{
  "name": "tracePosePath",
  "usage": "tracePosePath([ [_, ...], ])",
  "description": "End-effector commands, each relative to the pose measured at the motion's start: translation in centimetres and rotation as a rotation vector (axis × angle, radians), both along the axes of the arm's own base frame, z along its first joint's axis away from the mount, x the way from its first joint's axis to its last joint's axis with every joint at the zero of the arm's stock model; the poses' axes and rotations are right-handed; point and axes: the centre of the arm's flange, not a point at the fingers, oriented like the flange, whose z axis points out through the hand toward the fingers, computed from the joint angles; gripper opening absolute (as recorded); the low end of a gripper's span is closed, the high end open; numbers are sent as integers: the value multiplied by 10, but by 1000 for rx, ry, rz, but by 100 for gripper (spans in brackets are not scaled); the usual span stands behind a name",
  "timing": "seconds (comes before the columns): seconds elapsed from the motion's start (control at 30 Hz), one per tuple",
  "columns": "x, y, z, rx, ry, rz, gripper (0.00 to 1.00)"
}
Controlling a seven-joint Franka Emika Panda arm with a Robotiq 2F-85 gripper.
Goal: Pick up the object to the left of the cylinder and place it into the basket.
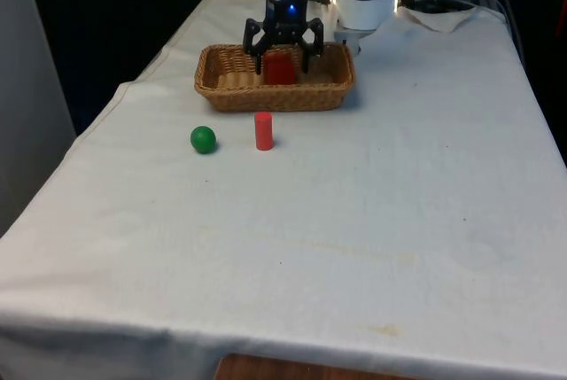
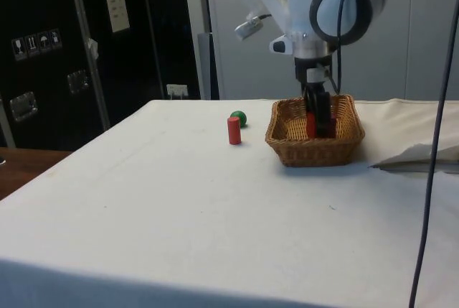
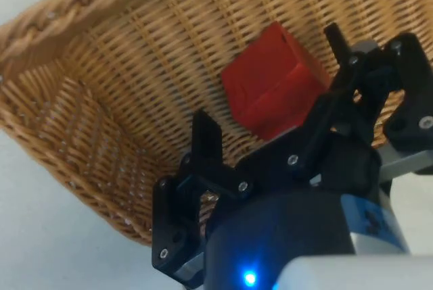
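A red block [image 1: 281,68] [image 3: 270,84] lies inside the wicker basket [image 1: 221,88] [image 2: 301,151] [image 3: 95,121]. My gripper [image 1: 285,54] [image 2: 320,115] [image 3: 268,77] hangs low in the basket, directly over the block, open, with one finger on each side of it and a gap to each. A small red cylinder [image 1: 263,130] [image 2: 234,130] stands upright on the cloth in front of the basket. A green ball [image 1: 203,139] [image 2: 239,118] rests just to the front view's left of the cylinder.
A crumpled white cloth [image 1: 443,17] [image 2: 419,156] lies by the robot's base at the front view's right. The table's edge [image 1: 106,114] drops off close to the ball on the front view's left.
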Motion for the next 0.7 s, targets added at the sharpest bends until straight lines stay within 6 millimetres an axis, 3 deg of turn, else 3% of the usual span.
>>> tracePosePath([
  [0.0,4,0,4,4,2,-4,100],
  [0.27,20,-1,23,30,-16,-1,100],
  [0.53,50,0,50,37,-28,5,100],
  [0.57,46,-2,49,44,-32,6,100],
  [0.67,62,2,60,39,-31,6,100],
])
